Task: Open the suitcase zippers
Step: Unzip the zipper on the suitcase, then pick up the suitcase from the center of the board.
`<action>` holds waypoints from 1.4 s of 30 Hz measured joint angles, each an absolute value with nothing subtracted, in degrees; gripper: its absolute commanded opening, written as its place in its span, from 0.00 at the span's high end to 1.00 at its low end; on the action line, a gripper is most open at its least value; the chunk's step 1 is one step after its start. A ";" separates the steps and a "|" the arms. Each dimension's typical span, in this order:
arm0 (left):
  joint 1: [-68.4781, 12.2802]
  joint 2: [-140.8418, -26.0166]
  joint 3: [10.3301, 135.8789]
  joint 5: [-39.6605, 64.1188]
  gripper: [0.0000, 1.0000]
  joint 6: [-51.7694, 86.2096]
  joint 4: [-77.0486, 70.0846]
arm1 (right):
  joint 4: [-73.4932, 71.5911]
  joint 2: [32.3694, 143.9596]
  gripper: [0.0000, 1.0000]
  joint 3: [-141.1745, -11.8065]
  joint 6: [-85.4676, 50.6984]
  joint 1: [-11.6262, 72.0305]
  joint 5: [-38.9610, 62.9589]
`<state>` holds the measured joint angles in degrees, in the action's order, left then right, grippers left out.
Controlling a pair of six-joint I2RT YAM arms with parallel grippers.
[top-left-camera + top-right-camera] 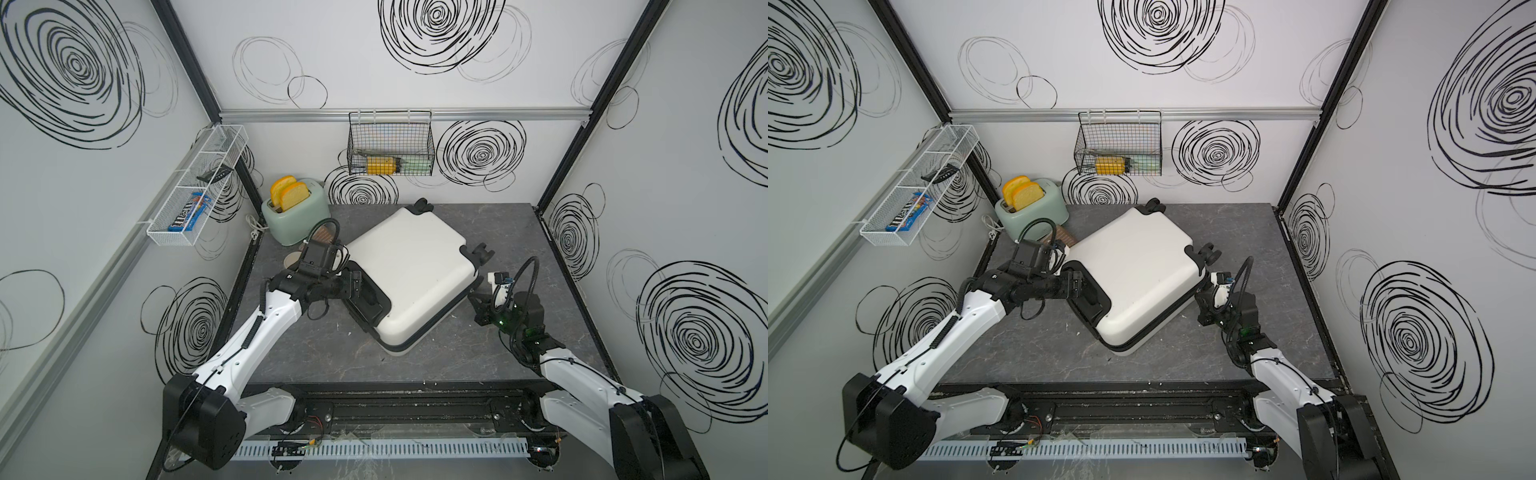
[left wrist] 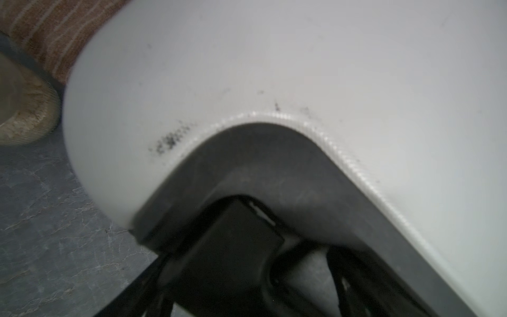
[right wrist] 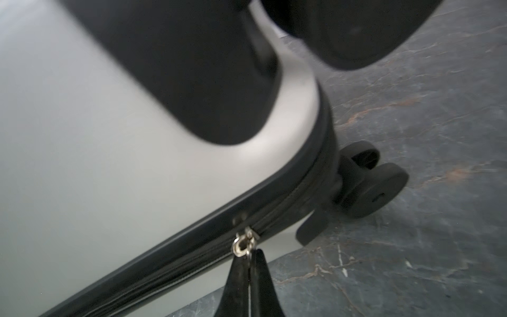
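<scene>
White suitcase (image 2: 274,68) corner, perhaps scuffed

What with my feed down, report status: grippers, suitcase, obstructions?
Right gripper shut on zipper pull near a wheel. Left gripper open at suitcase handle end. Suitcase flat, closed. Nothing seen blocking the zipper band.

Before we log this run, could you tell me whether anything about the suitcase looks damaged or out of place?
The suitcase has dark scuffs on its white shell beside the handle recess, and it lies skewed on the table.
</scene>
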<state>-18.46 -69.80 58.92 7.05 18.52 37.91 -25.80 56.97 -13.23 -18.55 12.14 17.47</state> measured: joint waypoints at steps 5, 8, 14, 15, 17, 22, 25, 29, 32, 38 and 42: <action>-18.04 -70.08 58.83 6.59 0.15 17.91 37.12 | -24.36 59.42 1.00 -15.59 -19.29 7.55 20.47; -17.93 -70.11 58.83 6.50 0.15 17.74 37.04 | -23.86 62.26 1.00 -17.67 -19.25 5.80 22.57; -17.76 -70.15 58.94 6.37 0.15 17.47 36.53 | -23.20 65.41 1.00 -20.18 -18.74 4.54 25.61; -17.72 -70.17 58.96 6.39 0.15 17.39 36.51 | -22.94 65.43 1.00 -20.34 -18.57 4.67 25.52; -17.61 -70.41 59.35 6.37 0.15 16.88 36.77 | -22.65 64.90 1.00 -20.36 -18.04 6.52 24.18; -16.53 -72.40 61.19 6.20 0.14 14.35 37.41 | -21.26 60.03 1.00 -18.13 -18.20 13.78 16.82; -15.40 -74.32 62.85 6.33 0.14 12.14 37.65 | -21.17 56.05 1.00 -15.33 -19.31 18.96 14.39; -13.78 -77.43 65.91 6.28 0.14 9.45 37.87 | -21.21 51.44 1.00 -12.10 -20.84 26.33 11.57; -12.73 -78.81 68.71 4.99 0.14 7.73 39.05 | -21.10 48.77 1.00 -10.55 -22.63 28.29 9.80; -15.29 -77.06 76.23 2.48 0.14 5.39 40.56 | -20.40 44.53 1.00 -8.38 -23.64 25.41 8.58; -25.67 -76.20 81.73 0.89 0.12 2.57 38.68 | -20.01 44.07 1.00 -8.38 -23.70 22.46 9.98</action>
<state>-25.67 -76.20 81.73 0.89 2.57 38.68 -20.01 44.07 -8.38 -23.70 22.46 9.98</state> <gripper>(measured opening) 0.865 0.041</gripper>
